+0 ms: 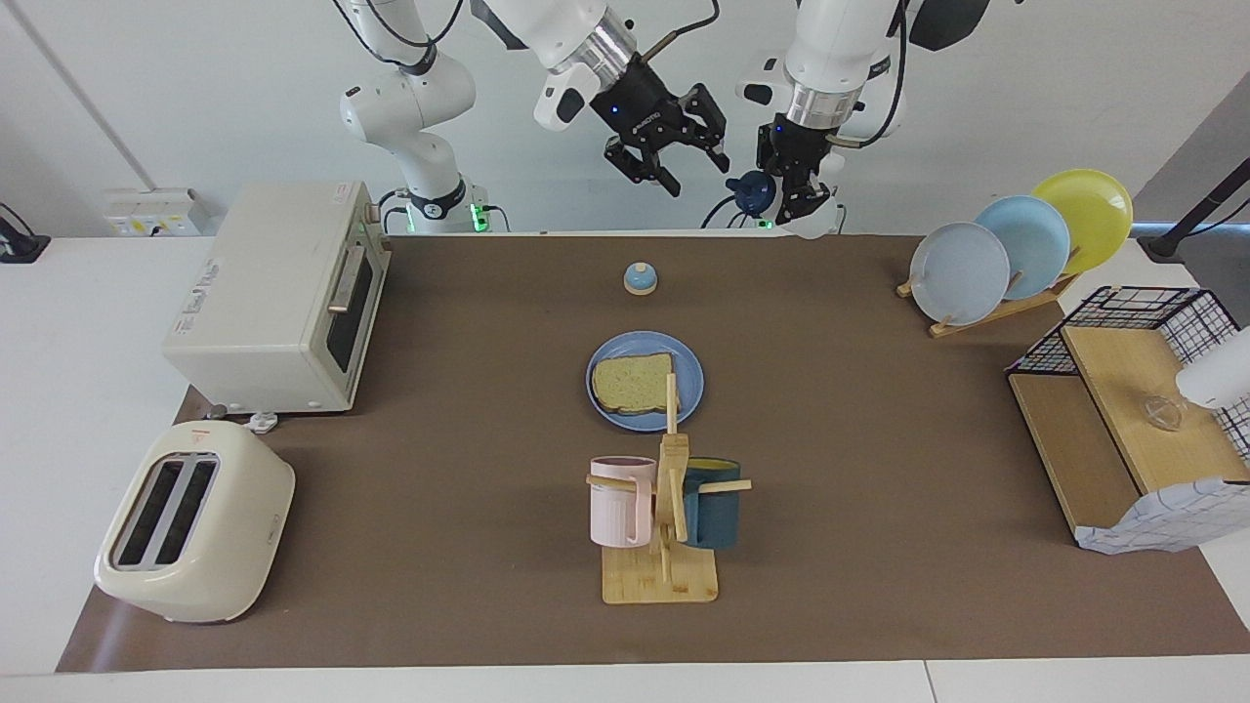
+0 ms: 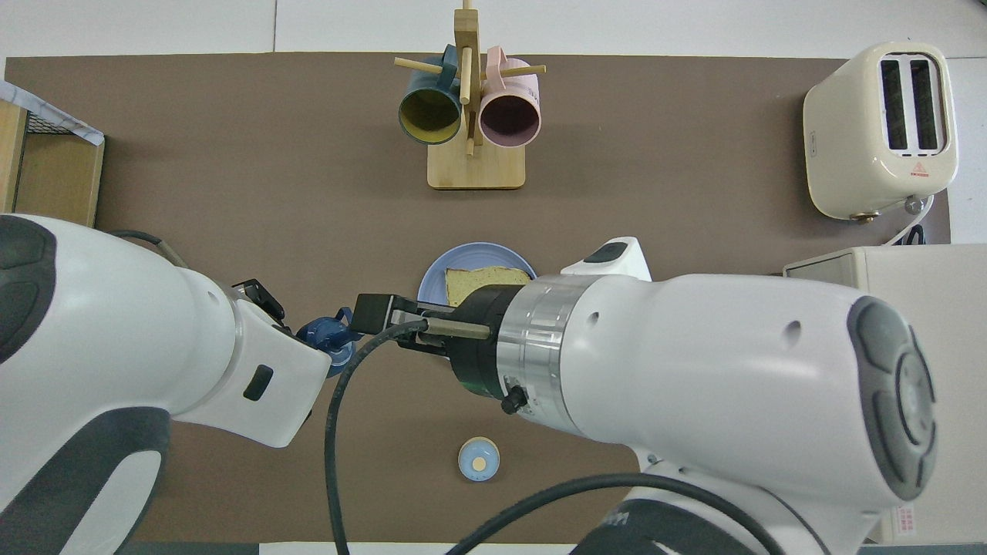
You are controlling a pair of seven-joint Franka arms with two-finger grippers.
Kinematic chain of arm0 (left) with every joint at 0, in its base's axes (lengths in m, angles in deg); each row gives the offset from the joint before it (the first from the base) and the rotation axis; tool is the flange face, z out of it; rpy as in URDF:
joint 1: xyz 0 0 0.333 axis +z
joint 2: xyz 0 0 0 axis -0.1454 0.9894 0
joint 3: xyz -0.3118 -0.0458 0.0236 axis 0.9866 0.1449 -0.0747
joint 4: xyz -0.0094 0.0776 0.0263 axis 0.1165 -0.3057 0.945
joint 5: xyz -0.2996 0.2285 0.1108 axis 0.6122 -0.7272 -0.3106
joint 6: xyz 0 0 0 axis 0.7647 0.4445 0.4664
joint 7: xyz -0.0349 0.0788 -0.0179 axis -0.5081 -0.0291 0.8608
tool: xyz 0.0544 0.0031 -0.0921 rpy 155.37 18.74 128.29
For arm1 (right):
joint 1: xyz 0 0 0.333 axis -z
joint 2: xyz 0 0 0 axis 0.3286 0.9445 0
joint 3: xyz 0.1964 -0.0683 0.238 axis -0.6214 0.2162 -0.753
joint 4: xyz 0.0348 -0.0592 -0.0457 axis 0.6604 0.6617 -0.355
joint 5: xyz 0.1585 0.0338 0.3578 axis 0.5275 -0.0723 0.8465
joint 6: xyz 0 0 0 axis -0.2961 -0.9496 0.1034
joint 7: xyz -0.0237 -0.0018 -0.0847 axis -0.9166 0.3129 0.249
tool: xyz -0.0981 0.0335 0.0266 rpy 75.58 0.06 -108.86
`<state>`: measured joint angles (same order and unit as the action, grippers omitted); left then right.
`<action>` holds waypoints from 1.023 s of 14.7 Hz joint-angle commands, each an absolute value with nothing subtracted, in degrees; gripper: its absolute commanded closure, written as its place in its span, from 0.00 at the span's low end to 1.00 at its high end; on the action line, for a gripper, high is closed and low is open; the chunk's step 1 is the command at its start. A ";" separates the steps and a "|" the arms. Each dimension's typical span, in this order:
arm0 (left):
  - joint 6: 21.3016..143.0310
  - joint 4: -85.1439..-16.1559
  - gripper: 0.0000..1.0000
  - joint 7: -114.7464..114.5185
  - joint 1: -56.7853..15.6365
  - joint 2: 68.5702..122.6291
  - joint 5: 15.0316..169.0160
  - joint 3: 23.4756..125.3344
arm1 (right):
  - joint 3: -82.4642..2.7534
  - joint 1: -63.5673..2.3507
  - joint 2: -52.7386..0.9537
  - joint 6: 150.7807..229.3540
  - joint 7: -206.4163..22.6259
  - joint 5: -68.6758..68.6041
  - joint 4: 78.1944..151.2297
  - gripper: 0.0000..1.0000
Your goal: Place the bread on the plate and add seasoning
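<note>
Left claw (image 1: 796,195) hides most of seasoning (image 1: 754,191).

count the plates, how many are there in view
4: the blue plate under the bread, nearer the robots than the mug stand; three more upright in the wooden rack toward the left arm's end. None seem hidden.

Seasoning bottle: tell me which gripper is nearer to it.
Left. The left gripper is shut on the seasoning bottle, holding it in the air. The right gripper hangs beside it, apart, holding nothing.
</note>
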<state>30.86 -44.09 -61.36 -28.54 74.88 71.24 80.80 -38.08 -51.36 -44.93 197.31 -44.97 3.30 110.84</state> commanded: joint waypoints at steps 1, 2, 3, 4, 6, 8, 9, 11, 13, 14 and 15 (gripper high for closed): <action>32.64 -46.74 0.71 -60.64 -29.19 72.44 71.28 80.52 | -38.19 -52.40 -43.61 196.92 -43.12 0.94 108.61 0.32; 32.64 -46.74 0.71 -60.64 -29.19 72.44 71.37 80.52 | -38.10 -52.58 -43.52 196.84 -42.94 -0.55 108.61 0.34; 32.64 -46.74 0.71 -60.64 -29.19 72.44 71.28 80.52 | -38.10 -52.49 -43.52 197.10 -43.03 -1.35 108.78 0.37; 32.64 -46.74 0.71 -60.64 -29.19 72.44 71.37 80.60 | -38.10 -52.41 -43.52 197.97 -43.03 -1.36 109.04 0.43; 32.64 -46.74 0.71 -60.64 -29.19 72.44 71.37 80.61 | -38.10 -52.32 -43.43 198.59 -42.94 -1.36 109.13 0.49; 32.64 -46.74 0.71 -60.56 -29.19 72.44 71.37 80.69 | -38.10 -52.32 -43.08 199.46 -42.85 -1.36 108.96 0.49; 32.64 -46.74 0.71 -60.64 -29.19 72.44 71.37 80.69 | -38.19 -52.58 -42.47 201.39 -42.76 -1.36 109.04 0.49; 32.73 -46.74 0.71 -60.56 -29.19 72.44 71.37 80.69 | -38.10 -52.67 -41.41 202.63 -42.41 -1.36 108.78 0.49; 32.82 -46.74 0.71 -60.47 -29.19 72.44 71.37 80.61 | -38.19 -52.84 -41.41 202.81 -42.06 -1.44 108.61 0.49; 32.82 -46.74 0.71 -60.47 -29.19 72.44 71.37 80.69 | -38.19 -52.85 -41.41 202.72 -41.97 -1.53 108.69 0.51; 32.82 -46.74 0.71 -60.47 -29.19 72.44 71.37 80.69 | -38.19 -52.85 -41.32 202.72 -41.89 -1.71 108.69 0.53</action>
<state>31.36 -44.81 -61.32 -28.82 74.27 71.24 80.82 -38.07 -52.58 -41.94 202.39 -44.72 0.24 109.94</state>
